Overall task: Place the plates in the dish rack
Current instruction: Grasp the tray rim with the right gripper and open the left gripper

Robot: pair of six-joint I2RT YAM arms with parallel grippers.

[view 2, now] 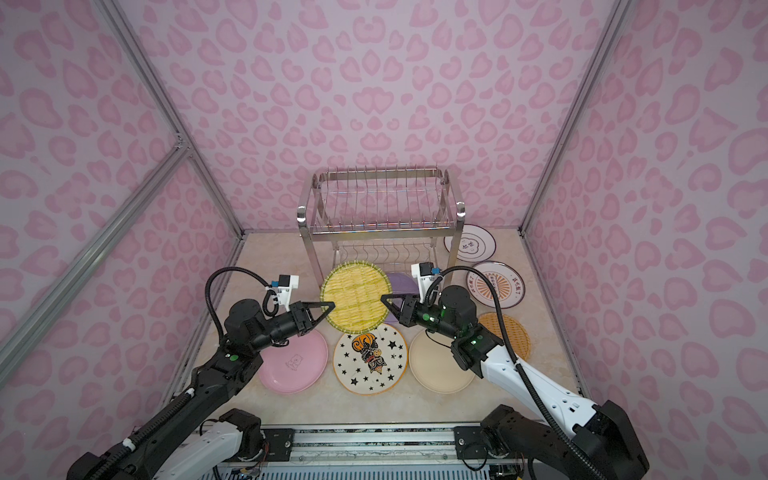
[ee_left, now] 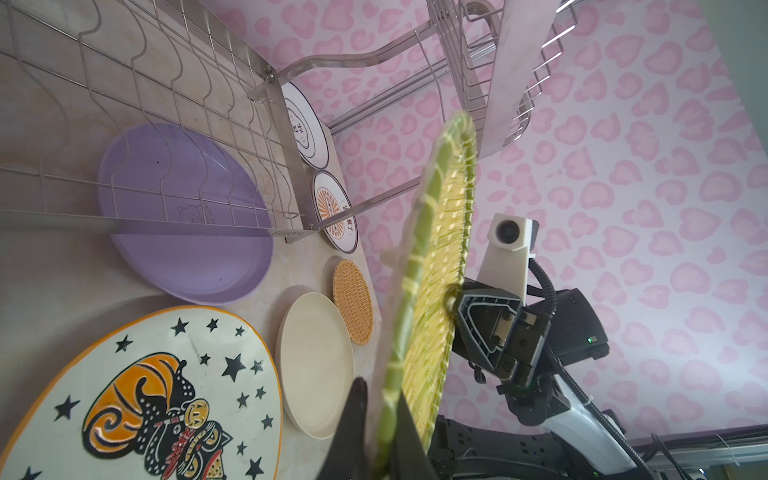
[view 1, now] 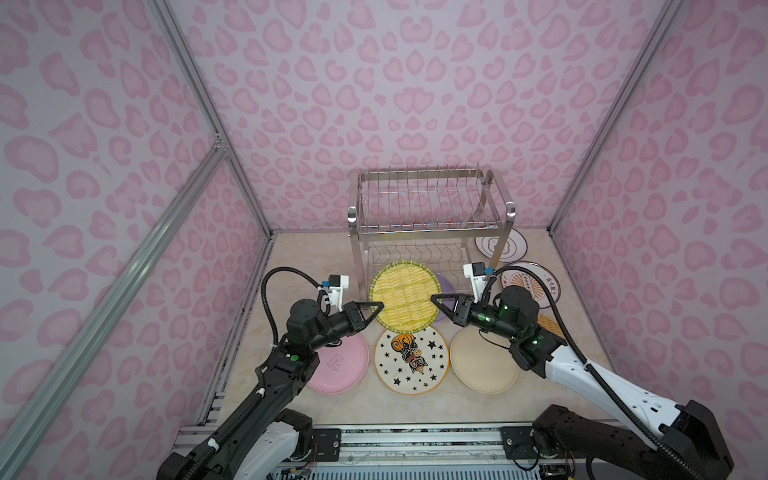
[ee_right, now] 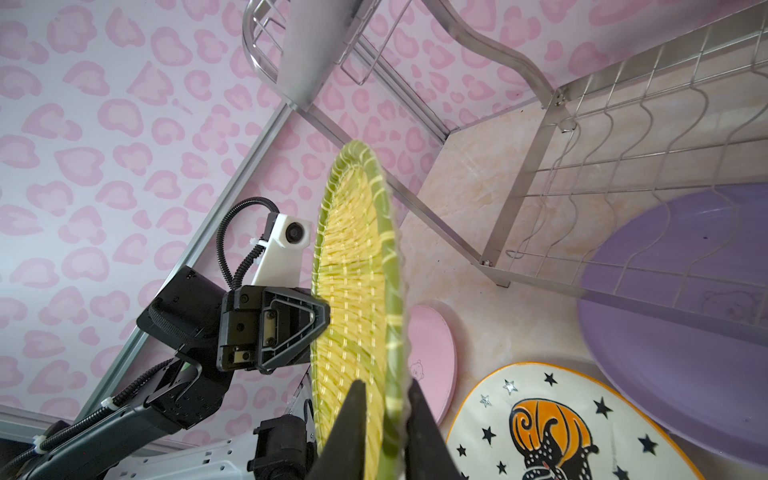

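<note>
Both top views show the green wicker plate [view 1: 405,295] raised at frame centre, before the dish rack [view 1: 424,228]. Only my wrist views show its rim edge-on, pinched between my left fingers [ee_left: 356,415] and my right fingers [ee_right: 420,424]. Both forearms reach inward from opposite sides.

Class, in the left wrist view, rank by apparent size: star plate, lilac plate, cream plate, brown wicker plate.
1. star plate, nearest and cropped
2. lilac plate
3. cream plate
4. brown wicker plate
Nearness to the camera drives this; true sizes cannot be told.
</note>
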